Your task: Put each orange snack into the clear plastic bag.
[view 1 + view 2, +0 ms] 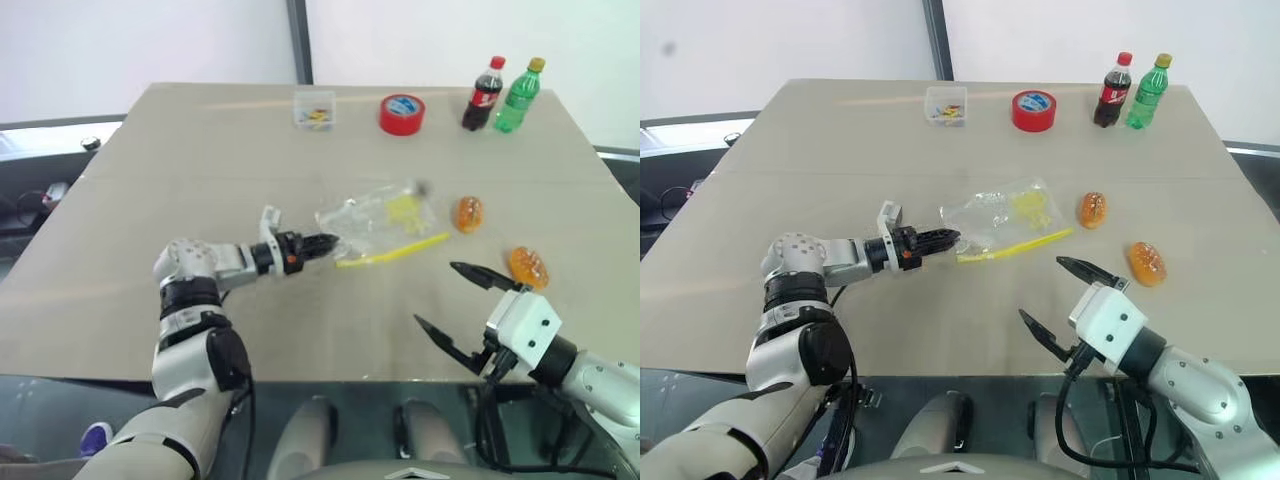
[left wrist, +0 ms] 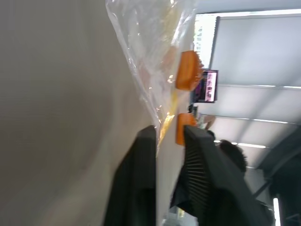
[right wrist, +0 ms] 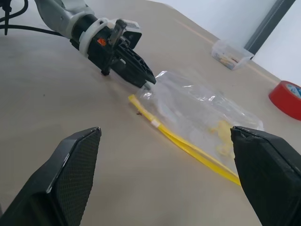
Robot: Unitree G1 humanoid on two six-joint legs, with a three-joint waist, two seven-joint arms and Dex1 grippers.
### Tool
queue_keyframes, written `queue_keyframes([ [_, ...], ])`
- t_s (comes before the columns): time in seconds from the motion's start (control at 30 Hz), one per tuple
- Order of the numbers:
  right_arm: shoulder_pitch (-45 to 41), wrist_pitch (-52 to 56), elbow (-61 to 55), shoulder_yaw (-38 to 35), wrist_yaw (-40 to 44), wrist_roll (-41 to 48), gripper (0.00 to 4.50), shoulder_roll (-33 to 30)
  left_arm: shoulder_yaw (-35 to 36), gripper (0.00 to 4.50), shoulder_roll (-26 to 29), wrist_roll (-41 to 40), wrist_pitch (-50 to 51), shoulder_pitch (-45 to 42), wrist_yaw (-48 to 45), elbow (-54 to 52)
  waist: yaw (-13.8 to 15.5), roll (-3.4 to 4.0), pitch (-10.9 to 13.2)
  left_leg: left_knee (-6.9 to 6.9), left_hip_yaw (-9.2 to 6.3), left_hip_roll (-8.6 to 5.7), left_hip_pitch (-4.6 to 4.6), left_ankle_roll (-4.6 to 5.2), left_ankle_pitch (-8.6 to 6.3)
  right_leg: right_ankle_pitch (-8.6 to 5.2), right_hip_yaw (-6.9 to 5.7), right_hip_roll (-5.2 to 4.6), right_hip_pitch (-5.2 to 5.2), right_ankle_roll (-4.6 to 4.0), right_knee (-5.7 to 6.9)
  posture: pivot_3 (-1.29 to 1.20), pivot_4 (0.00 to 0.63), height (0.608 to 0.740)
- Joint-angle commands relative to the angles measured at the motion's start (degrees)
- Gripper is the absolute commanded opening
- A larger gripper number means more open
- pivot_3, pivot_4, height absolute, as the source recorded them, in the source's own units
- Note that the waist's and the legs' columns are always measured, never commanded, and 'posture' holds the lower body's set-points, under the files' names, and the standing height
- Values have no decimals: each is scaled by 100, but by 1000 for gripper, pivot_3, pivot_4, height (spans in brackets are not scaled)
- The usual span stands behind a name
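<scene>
The clear plastic bag [image 1: 380, 222] is lying flat in the middle of the bench [image 1: 200, 150], with its yellow seal strip [image 1: 392, 251] on the near side; its corner near the strip is being pinched by the left end effector [image 1: 328, 242], whose two black fingers are pressed together on the thin plastic; the bag is probably being held this way so that it is kept from sliding and its mouth can be lifted open for the snacks.

The two orange snacks are being left on the bench, not yet in the bag; one orange snack [image 1: 468, 213] is sitting just beside the bag on the right side; the other orange snack [image 1: 528, 266] is sitting nearer the front, close to the right end effector [image 1: 447, 298].

The right end effector is being held wide open above the front part of the bench; nothing is being held or touched by it; it is likely being kept ready so that a snack can be picked up next.

At the far edge, a small clear box [image 1: 314, 110], a red tape roll [image 1: 401, 114] and two little bottles [image 1: 484, 95] are being left alone, well apart from the bag.
</scene>
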Motion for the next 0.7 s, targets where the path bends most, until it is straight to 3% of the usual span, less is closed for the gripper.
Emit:
queue_keyframes([
  [0.03, -318, -326, 235, 457, -211, -859, 4500, -89, 367, 55, -150, -238, 257, 23, 462, 33, -14, -5, 0, -1, 0, -2, 12, 0, 0, -5, -1, 0, 12, 8, -4, 0, 150, 740],
  [0.17, -1512, -596, 1714, 1536, -720, -2563, 4500, 85, 597, 55, -96, -1096, 259, -278, 1052, 102, -41, -27, 4, -12, 6, -1, 19, -8, 3, -4, 2, 2, 11, 8, -8, 0, 150, 740],
  [0.3, -2561, -1078, 3252, 2133, -1419, -3661, 4500, 513, 599, 55, 25, -2070, 259, -380, 1798, 139, -42, -46, 17, -22, 1, 1, 17, -43, 24, 6, 2, 2, 0, -10, -6, 0, 150, 740],
  [0.5, -3635, -1554, 5281, 2376, -2478, -4480, 4500, 1095, 437, 55, 151, -3533, 259, -245, 2909, 10, -45, -51, 19, -23, 12, 5, -76, -54, 31, 9, 22, -10, -108, -16, 21, 0, 150, 740],
  [0.6, -3944, -1742, 5926, 2336, -2791, -4599, 4500, 1227, 423, 55, 173, -4149, 259, -149, 3402, -88, -45, -51, 19, -23, 15, 0, -74, -54, 31, 9, 24, -17, -107, -16, 20, 0, 150, 740],
  [0.7, -4168, -1887, 6422, 2194, -2931, -4459, 3761, 1335, 364, 0, 175, -4719, 259, 1, 3835, -261, -45, -51, 19, -23, 14, -1, -70, -53, 31, 9, 23, -16, -104, -16, 21, 0, 150, 740],
])
